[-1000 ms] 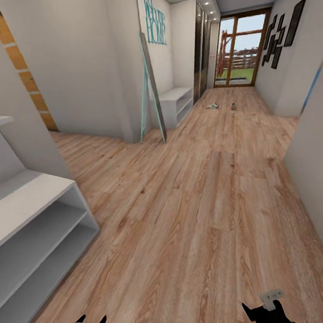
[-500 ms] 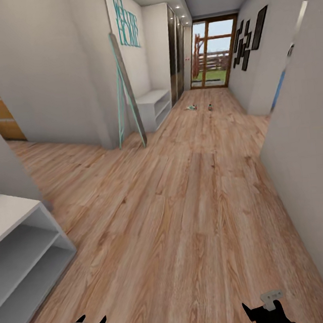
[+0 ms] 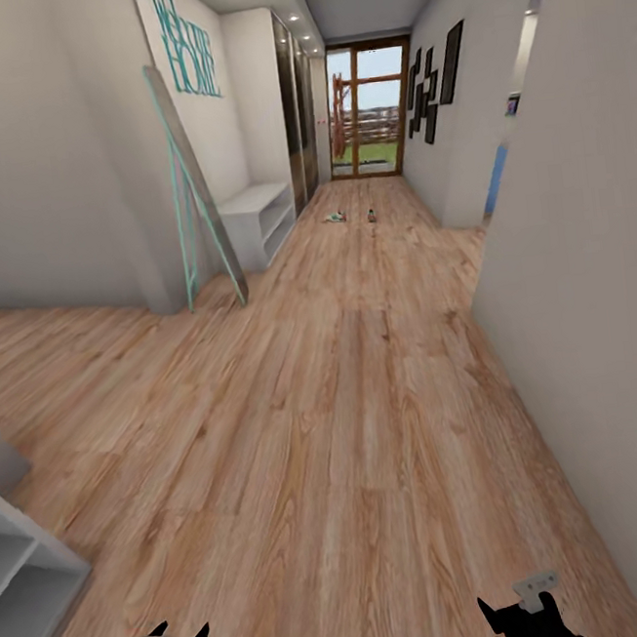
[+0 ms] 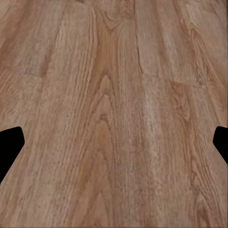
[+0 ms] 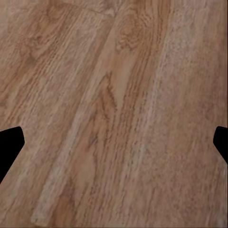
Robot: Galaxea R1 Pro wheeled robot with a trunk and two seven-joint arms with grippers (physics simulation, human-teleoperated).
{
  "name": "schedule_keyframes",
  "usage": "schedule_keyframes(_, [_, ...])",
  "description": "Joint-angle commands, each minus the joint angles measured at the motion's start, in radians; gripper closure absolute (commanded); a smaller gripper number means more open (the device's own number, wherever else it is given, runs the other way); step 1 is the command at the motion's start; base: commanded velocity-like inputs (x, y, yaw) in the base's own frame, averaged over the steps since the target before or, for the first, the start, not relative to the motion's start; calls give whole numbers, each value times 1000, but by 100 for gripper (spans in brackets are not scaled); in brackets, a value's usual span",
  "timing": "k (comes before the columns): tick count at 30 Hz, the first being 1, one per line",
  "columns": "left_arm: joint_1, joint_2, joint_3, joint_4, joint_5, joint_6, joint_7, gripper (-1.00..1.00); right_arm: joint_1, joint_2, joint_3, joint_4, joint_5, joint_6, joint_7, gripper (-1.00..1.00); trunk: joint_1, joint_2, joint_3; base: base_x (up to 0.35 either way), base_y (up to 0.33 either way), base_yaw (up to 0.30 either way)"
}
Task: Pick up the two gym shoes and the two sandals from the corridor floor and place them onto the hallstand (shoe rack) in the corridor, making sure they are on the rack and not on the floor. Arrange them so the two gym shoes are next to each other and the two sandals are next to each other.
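Corridor floor (image 3: pixel 367 402): two small items, possibly shoes (image 3: pixel 335 218), far off. Hallstand (image 3: pixel 22 575), near left: nothing placed. Left gripper (image 4: pixel 114 142), right gripper (image 5: pixel 114 142): released, empty. All four remain.

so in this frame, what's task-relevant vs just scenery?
Job:
hallstand, corner at near left
corridor floor
two small items on the floor far down the corridor, likely shoes, too small to tell
both grippers open, empty

Scenery:
Welcome HOME sign
leaning mirror
glass door
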Motion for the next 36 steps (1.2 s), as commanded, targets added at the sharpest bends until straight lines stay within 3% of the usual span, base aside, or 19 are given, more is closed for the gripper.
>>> schedule_keyframes(1, [0, 0, 3, 1, 7, 2, -5, -100, -1, 0, -9, 1, 9, -3, 3, -100, 0, 0, -1, 339, 0, -267])
schedule_keyframes(11, [0, -3, 1, 3, 5, 1, 37, -100, -1, 1, -9, 1, 9, -3, 3, -100, 0, 0, -1, 339, 0, -214])
schedule_keyframes(26, [0, -4, 2, 4, 6, 0, 43, -100, -1, -2, -10, 1, 9, -4, 3, -100, 0, 0, -1, 340, 0, -17])
schedule_keyframes(36, [0, -5, 1, 4, 5, 0, 87, -100, -1, -2, -10, 1, 10, -4, 2, -100, 0, 0, -1, 339, 0, 0])
